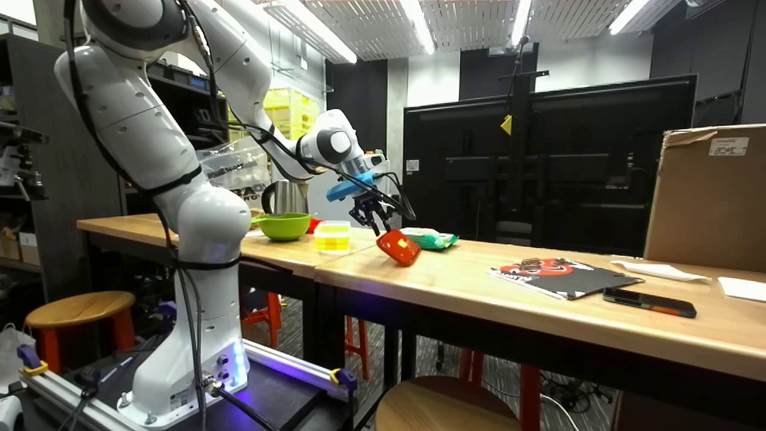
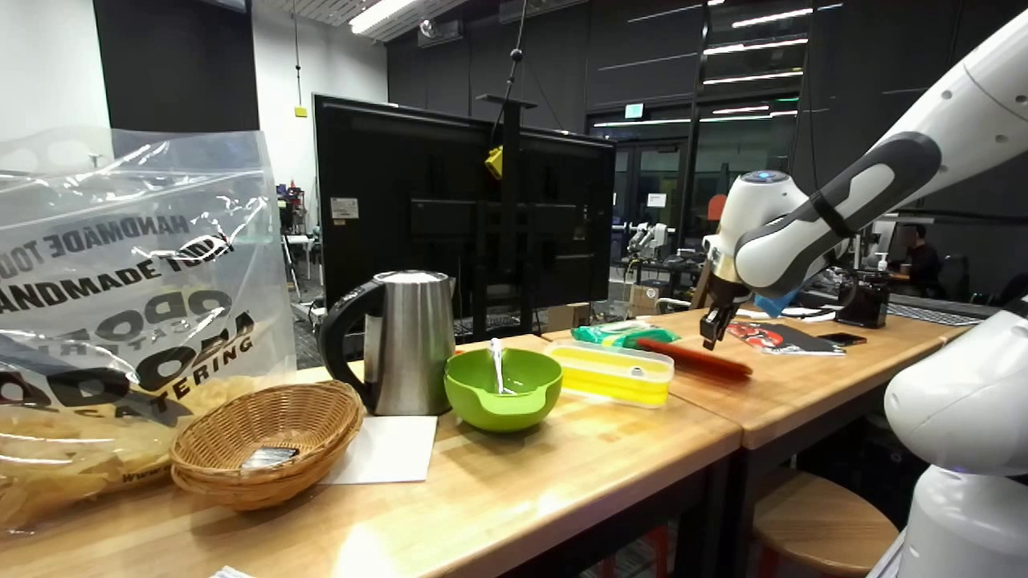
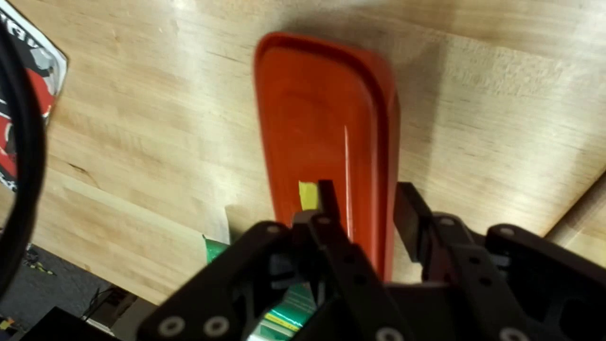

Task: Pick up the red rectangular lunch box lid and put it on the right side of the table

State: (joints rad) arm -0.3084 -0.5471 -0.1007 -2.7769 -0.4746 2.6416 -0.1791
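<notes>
The red rectangular lunch box lid [image 1: 399, 248] is tilted just below my fingertips, with one corner low over the light wooden table [image 1: 455, 281]. In an exterior view the lid [image 2: 695, 360] is blurred and seen almost edge-on. My gripper [image 1: 382, 230] points down at the lid's upper edge; its tips also show there [image 2: 711, 341]. In the wrist view my gripper [image 3: 367, 208] has a gap between its fingers. One finger lies in front of the lid's face [image 3: 312, 123], the other just beside its long rim. No lid edge shows pinched between the pads. The lid's near end is hidden by the fingers.
A yellow box [image 2: 614, 373] and a green-and-white packet [image 1: 428, 238] lie close to the lid. A green bowl [image 2: 502, 393], a kettle [image 2: 414, 345] and a wicker basket [image 2: 265, 445] stand farther along. A magazine [image 1: 556, 276] and a phone [image 1: 649, 302] lie at the table's far part.
</notes>
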